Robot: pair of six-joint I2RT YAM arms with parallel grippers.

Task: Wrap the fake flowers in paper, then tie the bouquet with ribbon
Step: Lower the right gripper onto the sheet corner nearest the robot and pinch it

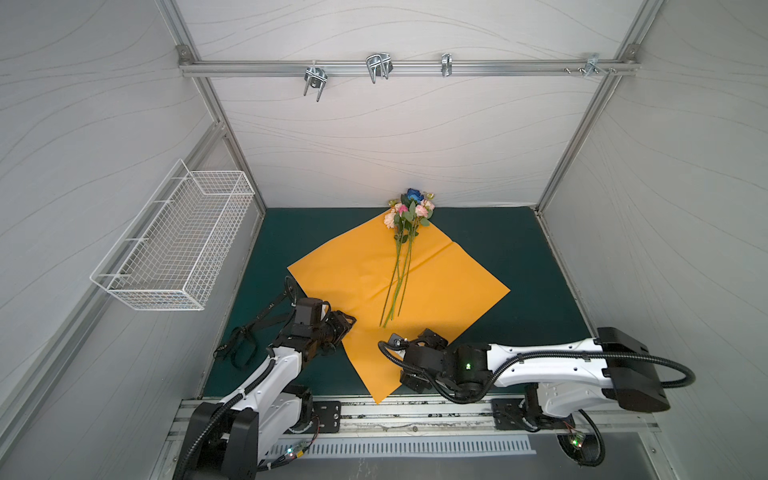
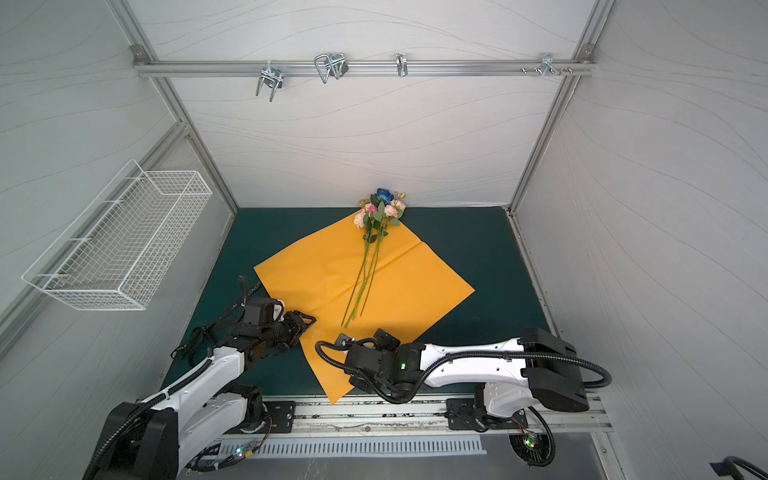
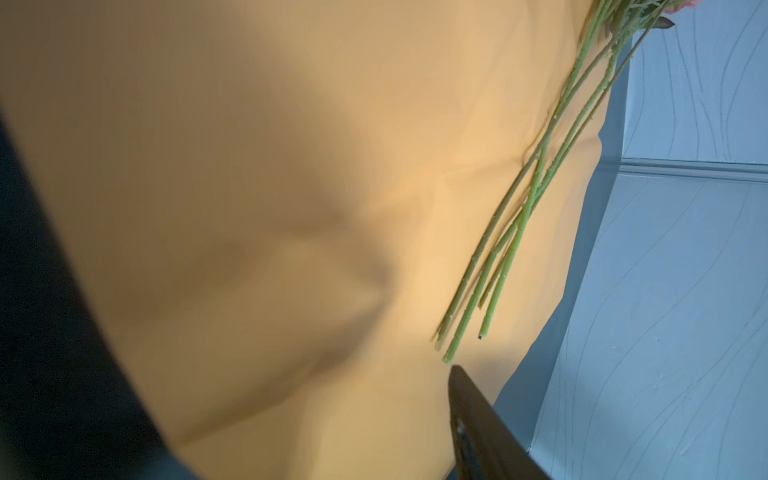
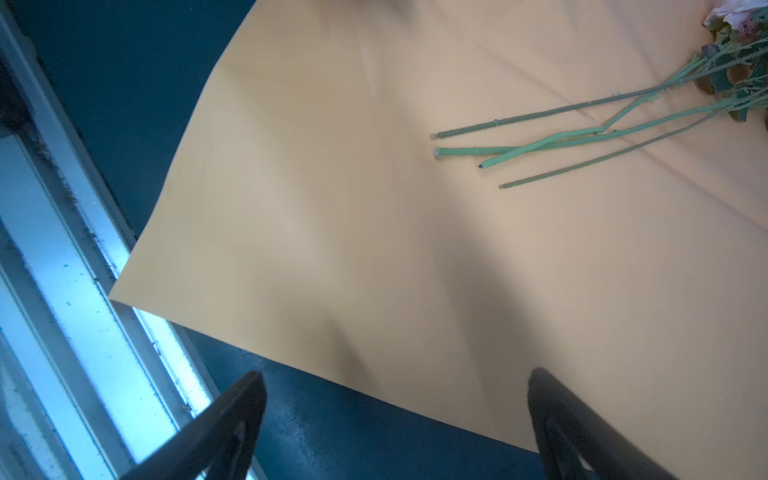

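Note:
The bouquet of fake flowers [image 1: 409, 212] [image 2: 380, 212] lies on an orange paper sheet [image 1: 340, 270] [image 2: 299, 270], blooms at the far corner and thin green stems [image 3: 519, 220] [image 4: 582, 137] pointing toward me. My left gripper [image 1: 347, 324] [image 2: 306, 321] is at the sheet's left edge. In the left wrist view one finger [image 3: 478, 419] shows over the paper, which rises close to the camera and hides the other. My right gripper [image 4: 397, 376] [image 1: 417, 359] hangs open over the sheet's near edge, holding nothing, one finger over the mat and one over the paper.
A black lettered ribbon [image 1: 249, 332] lies tangled on the green mat [image 1: 519, 249], left of the left arm. A white wire basket [image 1: 174, 245] hangs on the left wall. Metal hooks [image 1: 378, 66] hang from the back bar. A metal rail [image 1: 415, 415] runs along the front edge.

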